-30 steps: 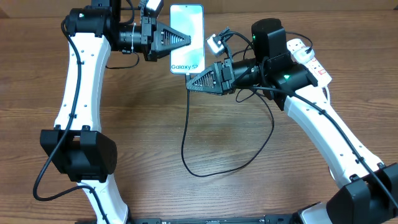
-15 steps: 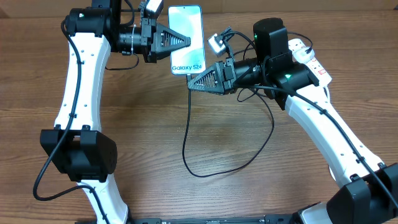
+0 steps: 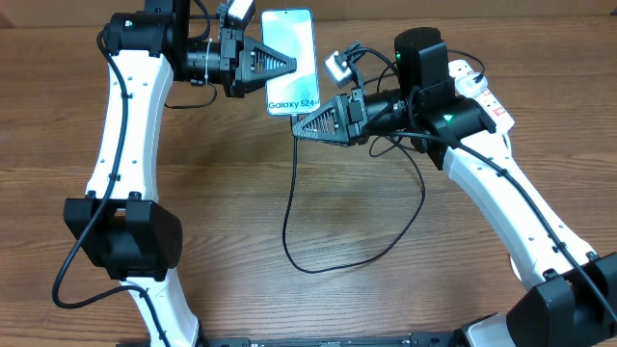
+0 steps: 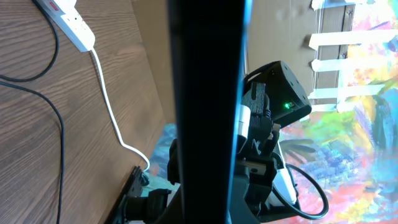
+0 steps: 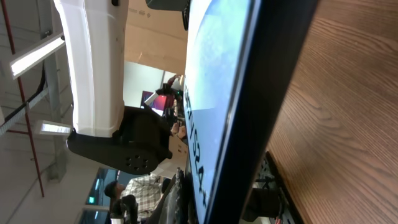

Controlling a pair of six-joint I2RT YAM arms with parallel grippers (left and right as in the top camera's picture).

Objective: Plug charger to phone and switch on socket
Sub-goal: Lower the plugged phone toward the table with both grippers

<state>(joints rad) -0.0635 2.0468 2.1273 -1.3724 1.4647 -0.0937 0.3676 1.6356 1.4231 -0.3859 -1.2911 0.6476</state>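
Mid-task: left end effector (image 3: 285, 61) clamps phone (image 3: 292, 39) edge; right end effector (image 3: 297, 128) seems closed on charger (image 3: 286, 207) tip at phone's btm, plug-in unconfirmed. Then socket (image 3: 477, 85) switch, not done yet.

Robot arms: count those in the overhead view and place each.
2. The white-and-black left arm stands left of the slim lit phone; the right arm reaches in from the right.

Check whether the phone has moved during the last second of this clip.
Yes, slightly. In the overhead view the phone has tilted a little in place, and the whole line of text at its bottom edge now shows.
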